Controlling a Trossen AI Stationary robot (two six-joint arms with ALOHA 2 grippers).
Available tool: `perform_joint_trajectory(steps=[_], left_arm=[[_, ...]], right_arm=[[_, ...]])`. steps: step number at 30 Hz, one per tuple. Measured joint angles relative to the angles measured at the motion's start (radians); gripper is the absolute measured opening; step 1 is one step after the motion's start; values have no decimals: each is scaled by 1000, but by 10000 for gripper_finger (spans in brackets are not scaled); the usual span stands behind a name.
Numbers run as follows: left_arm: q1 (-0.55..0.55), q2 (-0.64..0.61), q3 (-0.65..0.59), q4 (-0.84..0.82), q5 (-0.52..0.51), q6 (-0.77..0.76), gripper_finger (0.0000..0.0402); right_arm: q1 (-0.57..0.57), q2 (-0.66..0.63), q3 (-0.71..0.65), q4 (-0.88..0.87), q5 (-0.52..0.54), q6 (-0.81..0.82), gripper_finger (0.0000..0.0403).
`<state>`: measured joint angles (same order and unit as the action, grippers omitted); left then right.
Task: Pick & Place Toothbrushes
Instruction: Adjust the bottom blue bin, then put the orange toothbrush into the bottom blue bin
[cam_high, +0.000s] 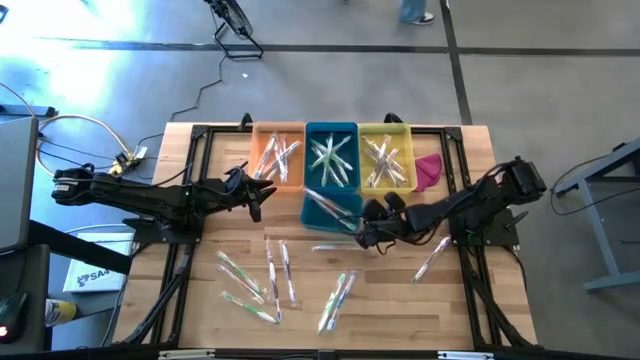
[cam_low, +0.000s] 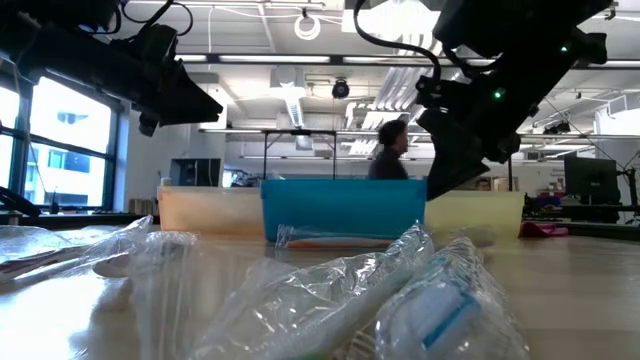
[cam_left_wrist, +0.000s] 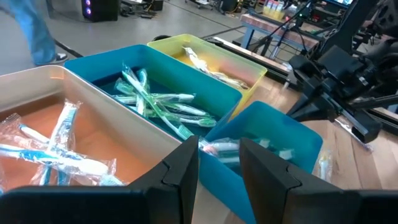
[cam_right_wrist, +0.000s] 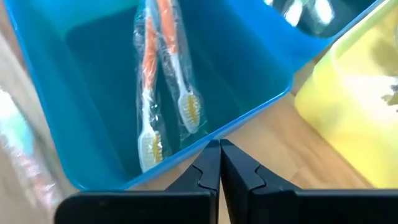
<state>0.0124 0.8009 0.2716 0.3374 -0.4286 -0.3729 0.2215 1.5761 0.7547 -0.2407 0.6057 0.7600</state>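
Wrapped toothbrushes (cam_high: 262, 278) lie scattered on the near half of the wooden table, one of them (cam_high: 432, 256) at the right. Others lie in an orange bin (cam_high: 278, 155), a blue bin (cam_high: 331, 155) and a yellow bin (cam_high: 385, 155) at the far side. A second blue bin (cam_high: 330, 210) in front holds two orange-handled toothbrushes (cam_right_wrist: 163, 93). My right gripper (cam_right_wrist: 219, 147) is shut and empty, slanting down just outside that bin's rim (cam_right_wrist: 249, 115). My left gripper (cam_left_wrist: 217, 155) hovers open and empty by the orange bin (cam_left_wrist: 62, 143).
A pink cloth (cam_high: 428, 170) lies right of the yellow bin. Black frame rails (cam_high: 190, 215) run along both sides of the table. A person (cam_low: 388, 150) stands in the room beyond. Wrapped toothbrushes (cam_low: 380, 300) fill the near foreground in the low view.
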Motion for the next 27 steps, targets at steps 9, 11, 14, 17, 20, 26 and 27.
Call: perform_joint_trajectory(steps=[9, 11, 14, 17, 20, 26, 27], left_arm=[[0, 0, 0, -1, 0, 0, 113], [0, 0, 0, -5, 0, 0, 113], [0, 0, 0, -7, 0, 0, 113], [0, 0, 0, -8, 3, 0, 113], [0, 0, 0, -9, 16, 0, 113], [0, 0, 0, -24, 19, 0, 113], [0, 0, 0, -24, 19, 0, 113]], right_arm=[[-50, 0, 0, 45, 22, -54, 2], [-60, 0, 0, 42, 28, -58, 2], [-70, 0, 0, 33, 32, -76, 2], [-66, -15, 0, -7, 40, -83, 2], [-56, -58, 0, -67, 49, -79, 2], [-52, -184, 0, -179, 8, -111, 2], [-52, -206, 0, -188, -21, -130, 2]])
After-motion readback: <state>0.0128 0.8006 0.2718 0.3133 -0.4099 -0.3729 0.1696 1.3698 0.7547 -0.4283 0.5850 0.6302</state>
